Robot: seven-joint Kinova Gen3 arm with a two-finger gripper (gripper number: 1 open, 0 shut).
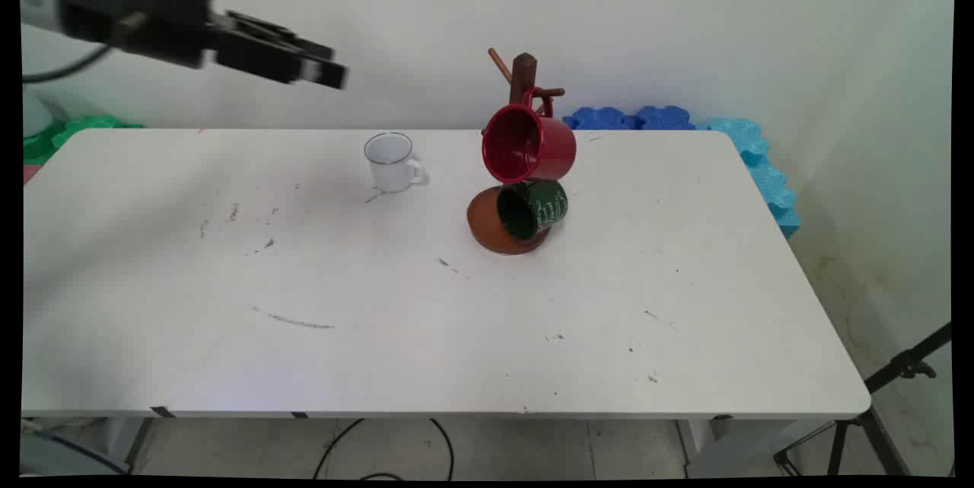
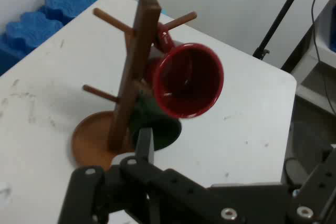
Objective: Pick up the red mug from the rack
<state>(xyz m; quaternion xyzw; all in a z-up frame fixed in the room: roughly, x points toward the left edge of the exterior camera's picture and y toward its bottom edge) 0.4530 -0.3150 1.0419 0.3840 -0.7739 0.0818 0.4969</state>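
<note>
White bench (image 1: pixel 456 351) surface runs from the near edge back to the wall, scuffed with dark marks. Toward the middle stands a brown wooden mug tree (image 1: pixel 522 81) on a round base (image 1: pixel 481 223); a green mug (image 1: pixel 533 208) hangs low on it, just over the base, and a red mug (image 1: pixel 528 144) hangs above that one, its mouth facing the camera's left. Beside the tree, to its left in the main view and a little apart, a small white mug (image 1: pixel 391 162) sits upright with its handle toward the tree. Raised well above the bench's far left part, the black gripper (image 1: pixel 323 69) hangs in the air, holding nothing and pointing toward the tree; its fingers are wide apart. Behind the bench's far edge, blue foam tiles (image 1: pixel 647 118) lean by the wall, with green ones (image 1: pixel 84 126) at the far left.
</note>
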